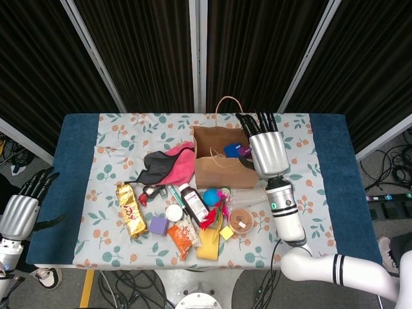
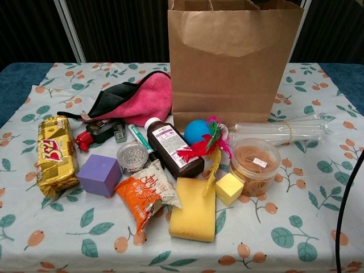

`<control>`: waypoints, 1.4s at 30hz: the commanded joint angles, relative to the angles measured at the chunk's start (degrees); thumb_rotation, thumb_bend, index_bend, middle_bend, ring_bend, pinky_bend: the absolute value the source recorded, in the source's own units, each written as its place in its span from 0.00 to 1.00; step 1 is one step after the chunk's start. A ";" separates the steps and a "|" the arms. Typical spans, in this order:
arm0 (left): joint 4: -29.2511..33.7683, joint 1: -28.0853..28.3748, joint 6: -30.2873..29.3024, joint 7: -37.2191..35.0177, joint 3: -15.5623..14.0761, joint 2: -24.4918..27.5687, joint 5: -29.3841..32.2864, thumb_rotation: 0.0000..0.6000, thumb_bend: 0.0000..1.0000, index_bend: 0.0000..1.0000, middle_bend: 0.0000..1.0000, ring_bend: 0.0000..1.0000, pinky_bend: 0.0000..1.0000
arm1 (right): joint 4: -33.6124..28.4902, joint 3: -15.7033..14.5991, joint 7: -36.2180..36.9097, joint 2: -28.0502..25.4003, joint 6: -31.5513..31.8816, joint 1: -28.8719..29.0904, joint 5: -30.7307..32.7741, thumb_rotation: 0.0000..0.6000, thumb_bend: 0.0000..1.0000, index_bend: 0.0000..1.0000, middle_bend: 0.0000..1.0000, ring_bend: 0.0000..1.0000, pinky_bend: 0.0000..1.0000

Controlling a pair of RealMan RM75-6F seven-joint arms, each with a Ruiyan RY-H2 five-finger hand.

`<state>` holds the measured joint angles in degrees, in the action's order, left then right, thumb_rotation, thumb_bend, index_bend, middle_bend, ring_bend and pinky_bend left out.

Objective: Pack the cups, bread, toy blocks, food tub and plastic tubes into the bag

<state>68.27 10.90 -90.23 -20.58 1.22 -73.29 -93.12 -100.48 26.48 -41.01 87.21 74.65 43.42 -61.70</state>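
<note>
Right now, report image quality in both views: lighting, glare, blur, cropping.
Head view: even overhead light, faint shadows, everything sharp, including the right hand over the paper bag; the left hand sits at the frame edge. Chest view: sharp and close, soft glare on the plastic tubes, bag top cropped, neither hand visible.

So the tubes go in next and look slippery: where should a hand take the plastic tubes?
Probably around the middle of the plastic tubes, from above, near the band that bundles them. They lie flat, lengthwise beside the bag, with the food tub close in front.
</note>
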 commanded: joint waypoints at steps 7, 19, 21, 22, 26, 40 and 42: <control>1.01 0.01 -0.29 0.71 -0.08 0.43 -0.38 1.00 0.03 0.13 0.16 0.08 0.20 | -8.30 -2.21 3.89 -5.62 6.68 -4.47 -7.93 1.00 0.00 0.12 0.21 0.05 0.00; 1.94 0.29 -0.02 1.92 -0.11 -0.23 -0.63 1.00 0.03 0.13 0.15 0.08 0.20 | -13.65 -22.79 13.54 -15.10 10.65 -20.82 -19.73 1.00 0.00 0.16 0.26 0.11 0.00; 2.21 0.34 -0.12 2.23 -0.18 -0.04 -0.89 1.00 0.03 0.13 0.15 0.08 0.20 | -11.01 -24.79 14.92 -13.98 8.49 -21.29 -19.98 1.00 0.00 0.18 0.27 0.12 0.00; 2.33 0.35 -0.19 2.38 -0.21 0.04 -1.00 1.00 0.03 0.13 0.15 0.08 0.20 | -9.85 -25.35 15.00 -13.37 7.20 -21.12 -19.89 1.00 0.00 0.18 0.27 0.12 0.00; 2.97 0.07 -0.64 2.56 -0.32 0.31 -1.11 1.00 0.03 0.13 0.16 0.08 0.20 | -5.03 -24.77 16.72 -9.88 0.24 -18.36 -18.03 1.00 0.00 0.20 0.26 0.12 0.00; 2.04 -0.78 -1.06 1.63 -0.52 0.06 -0.66 1.00 0.03 0.13 0.16 0.08 0.20 | -4.09 -20.97 4.02 -2.63 -12.61 -10.19 -3.99 1.00 0.00 0.21 0.23 0.12 0.00; 1.89 -0.76 -1.06 1.35 -0.46 0.05 -0.61 1.00 0.03 0.13 0.15 0.08 0.20 | -4.15 -21.33 2.66 -2.05 -12.96 -9.79 -2.69 1.00 0.00 0.21 0.23 0.12 0.00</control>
<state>70.20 10.13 -91.28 -19.18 0.74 -73.23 -93.74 -104.43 5.18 -37.36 84.46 62.26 33.01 -65.34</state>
